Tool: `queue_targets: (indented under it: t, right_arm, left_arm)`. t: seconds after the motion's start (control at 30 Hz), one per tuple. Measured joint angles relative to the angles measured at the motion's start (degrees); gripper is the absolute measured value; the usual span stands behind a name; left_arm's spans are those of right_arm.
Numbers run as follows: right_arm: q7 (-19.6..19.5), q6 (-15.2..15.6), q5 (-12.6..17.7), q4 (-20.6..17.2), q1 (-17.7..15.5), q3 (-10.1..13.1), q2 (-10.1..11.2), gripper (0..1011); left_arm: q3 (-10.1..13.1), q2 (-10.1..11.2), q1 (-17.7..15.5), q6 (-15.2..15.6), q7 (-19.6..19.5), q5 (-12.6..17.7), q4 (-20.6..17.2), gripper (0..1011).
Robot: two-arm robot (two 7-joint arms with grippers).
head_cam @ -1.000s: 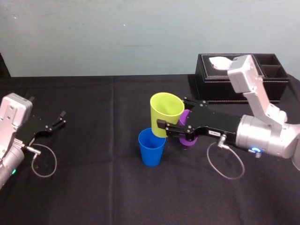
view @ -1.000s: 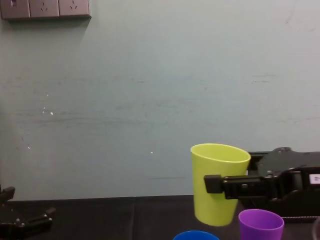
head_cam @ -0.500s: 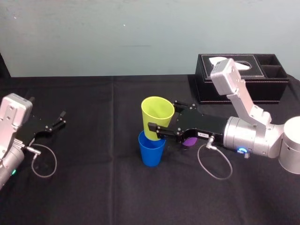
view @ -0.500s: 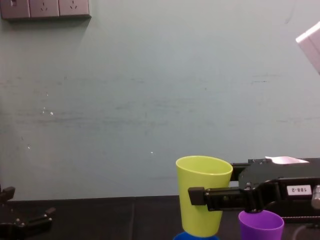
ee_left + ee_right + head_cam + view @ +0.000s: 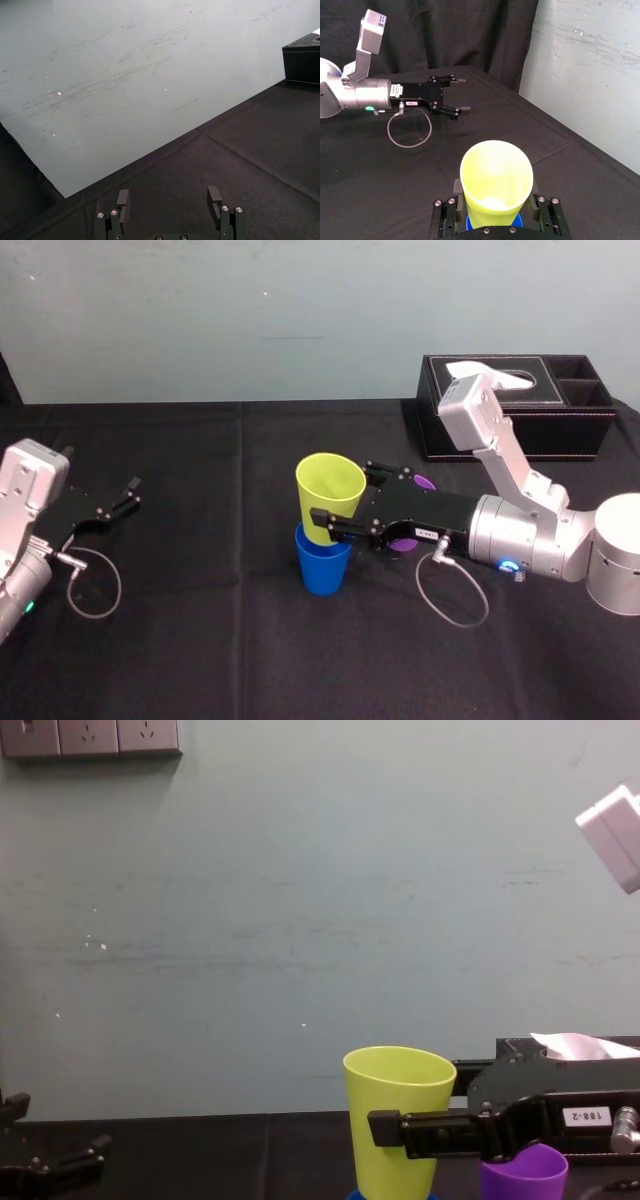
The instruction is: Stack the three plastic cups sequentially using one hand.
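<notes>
Two cups share one vertical axis: our right end effector (image 5: 345, 493) grips the yellow-green tapered plastic cup (image 5: 330, 488) upright, base at the mouth of the blue plastic cup (image 5: 322, 566) directly below (straight down, we judge); left end effector (image 5: 126, 495) sits open.

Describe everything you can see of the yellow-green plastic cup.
The smooth, tapered yellow-green plastic cup is plain, empty and mouth-up, roughly upright. The black right gripper clamps its lower wall from both sides, holding it over the blue plastic cup, its base at or just inside that cup's mouth; contact there is unclear.
</notes>
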Motion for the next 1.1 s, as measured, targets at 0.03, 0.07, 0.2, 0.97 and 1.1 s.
queue_targets:
  t: [0.03,0.07,0.2,0.97,1.1]
  right_arm:
    - [-0.04,-0.03,-0.13,0.09,0.0,-0.03,-0.05,731]
    - [-0.04,-0.03,-0.13,0.09,0.0,-0.03,-0.05,731]
    - [-0.22,-0.08,-0.43,0.43,0.01,-0.18,-0.28,731]
    - [-0.24,-0.63,-1.57,2.48,0.39,-0.2,-1.35,731]
    - [-0.07,-0.8,-1.73,3.02,0.56,-0.23,-1.58,731]
  left_arm:
    - [0.0,0.0,0.0,0.0,0.0,0.0,0.0,1010]
    - [0.0,0.0,0.0,0.0,0.0,0.0,0.0,1010]
    - [0.0,0.0,0.0,0.0,0.0,0.0,0.0,1010]
    - [0.0,0.0,0.0,0.0,0.0,0.0,0.0,1010]
    - [0.0,0.0,0.0,0.0,0.0,0.0,0.0,1010]
